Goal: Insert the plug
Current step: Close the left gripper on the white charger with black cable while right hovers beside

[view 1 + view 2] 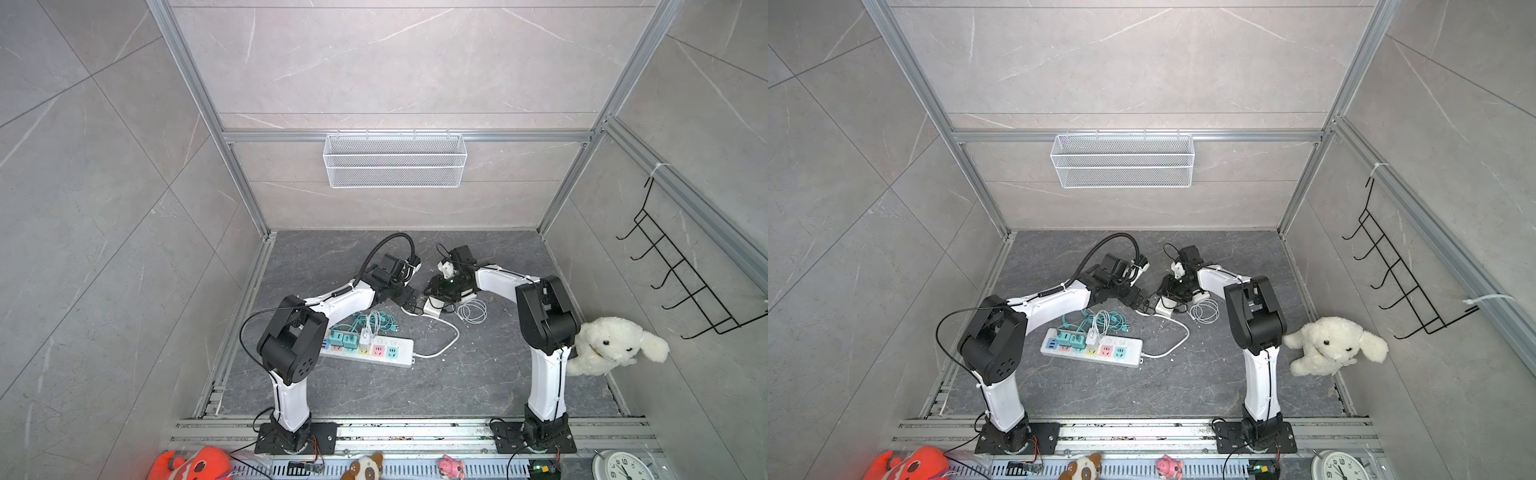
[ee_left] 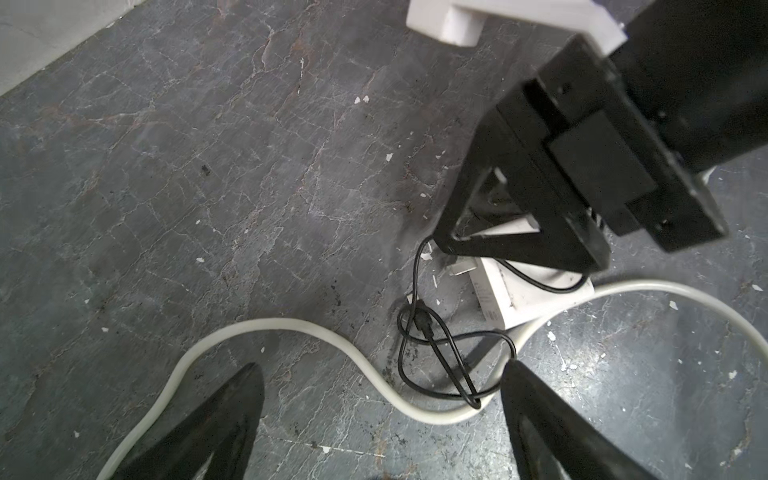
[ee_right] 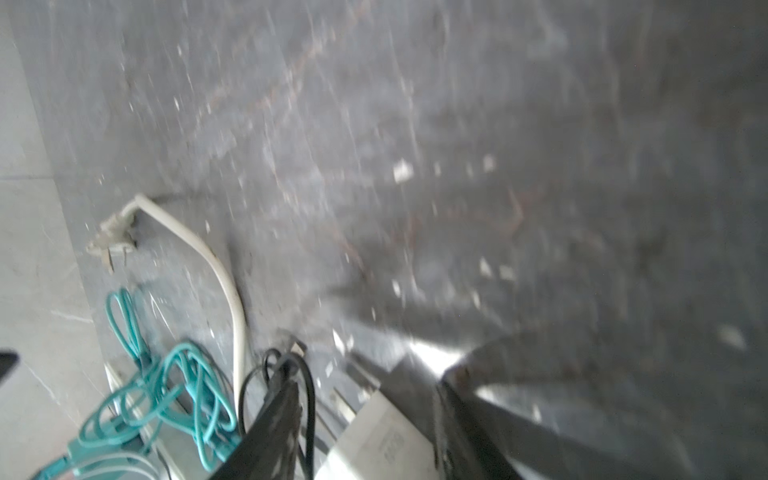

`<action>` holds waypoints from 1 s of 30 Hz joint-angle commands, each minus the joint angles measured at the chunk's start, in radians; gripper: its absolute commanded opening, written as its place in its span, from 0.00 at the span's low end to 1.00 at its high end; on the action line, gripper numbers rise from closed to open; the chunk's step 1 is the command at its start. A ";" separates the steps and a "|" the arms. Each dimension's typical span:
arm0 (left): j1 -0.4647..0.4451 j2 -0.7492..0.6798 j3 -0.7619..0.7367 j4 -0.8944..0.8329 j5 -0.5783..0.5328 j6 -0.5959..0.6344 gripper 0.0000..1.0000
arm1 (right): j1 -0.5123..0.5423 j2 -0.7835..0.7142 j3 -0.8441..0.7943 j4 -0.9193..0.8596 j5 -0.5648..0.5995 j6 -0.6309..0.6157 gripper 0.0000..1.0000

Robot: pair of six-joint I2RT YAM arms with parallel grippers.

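1. Two grippers are low over the floor. The right gripper point(image 3: 370, 374) has its jaws partly closed around the white adapter point(image 3: 374, 440). The adapter fills the gap, so I read it as gripped, but that wrist view is blurred.
2. The adapter's prongs point(image 2: 457, 271) stick out sideways past the finger, left exposed because they have to enter a socket.
3. The left gripper point(image 2: 382, 368) hangs just opposite, jaws wide apart and empty. The white cord point(image 2: 291, 326) and a thin black cable point(image 2: 440, 357) loop on the floor under its gap. It is probably standing by to steady things.
4. The power strip point(image 1: 365, 349) lies well back from the right gripper, toward the arm bases and beside the left arm's elbow. The pink and teal sockets at its cord end look free, so they are the likely target.
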 commanded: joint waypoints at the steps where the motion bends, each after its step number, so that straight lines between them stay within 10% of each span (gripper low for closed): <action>1: -0.057 0.031 0.046 0.001 0.000 0.059 0.91 | -0.001 -0.086 -0.058 -0.055 0.036 -0.047 0.55; 17: -0.118 0.028 -0.022 0.021 0.194 0.600 0.92 | -0.180 -0.498 -0.425 -0.073 0.142 -0.095 0.63; 30: -0.107 0.175 0.181 -0.150 0.332 0.790 0.88 | -0.239 -0.730 -0.611 -0.087 0.098 -0.093 0.63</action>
